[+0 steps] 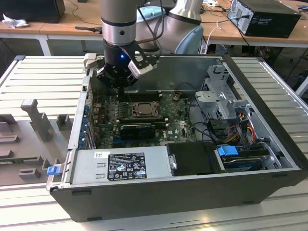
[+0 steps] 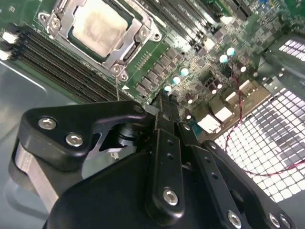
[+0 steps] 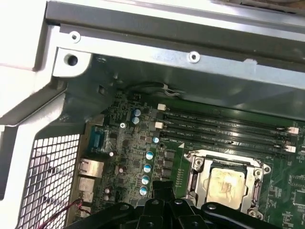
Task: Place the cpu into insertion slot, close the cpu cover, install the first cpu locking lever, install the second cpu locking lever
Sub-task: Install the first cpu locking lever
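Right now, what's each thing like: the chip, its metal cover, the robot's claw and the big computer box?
cpu, seated, top showing through the cover's window.
cpu cover, folded down flat around the cpu.
gripper, shut, holding nothing, near the cover.
computer case, open, side panel off.

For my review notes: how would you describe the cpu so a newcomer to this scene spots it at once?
Look inside the open computer case, at the green motherboard on its floor. Near the board's middle lies the silvery cpu cover, a frame with a square window. The cpu is the pale silver-grey square in that window, unlike the long black memory slots alongside.
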You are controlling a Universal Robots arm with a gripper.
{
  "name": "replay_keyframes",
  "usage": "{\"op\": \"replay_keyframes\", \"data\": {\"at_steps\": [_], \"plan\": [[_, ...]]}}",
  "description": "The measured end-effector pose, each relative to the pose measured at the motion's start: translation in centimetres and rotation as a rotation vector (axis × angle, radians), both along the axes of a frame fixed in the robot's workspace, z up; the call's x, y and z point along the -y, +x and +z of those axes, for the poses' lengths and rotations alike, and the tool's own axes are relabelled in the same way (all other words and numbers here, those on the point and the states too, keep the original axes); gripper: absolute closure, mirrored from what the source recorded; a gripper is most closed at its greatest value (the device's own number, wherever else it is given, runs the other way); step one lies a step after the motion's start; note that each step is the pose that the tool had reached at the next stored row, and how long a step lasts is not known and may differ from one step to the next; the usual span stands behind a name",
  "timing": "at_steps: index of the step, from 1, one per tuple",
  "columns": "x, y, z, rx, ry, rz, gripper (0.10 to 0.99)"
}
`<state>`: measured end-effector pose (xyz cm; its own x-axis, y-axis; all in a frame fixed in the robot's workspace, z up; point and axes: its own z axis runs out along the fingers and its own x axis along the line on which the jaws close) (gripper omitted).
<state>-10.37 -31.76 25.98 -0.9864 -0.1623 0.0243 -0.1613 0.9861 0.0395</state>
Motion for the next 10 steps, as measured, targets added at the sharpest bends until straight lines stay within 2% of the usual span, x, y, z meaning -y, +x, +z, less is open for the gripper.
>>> {"op": "replay_keyframes", "data": {"at_steps": [6, 7, 10], "plan": [[-2.59, 0.0, -0.24, 0.0, 0.002, 0.0, 0.98], [-2.76, 0.0, -0.24, 0.0, 0.002, 0.0, 0.98], [-2.78, 0.11, -0.24, 0.0, 0.002, -0.001, 0.98]]}}
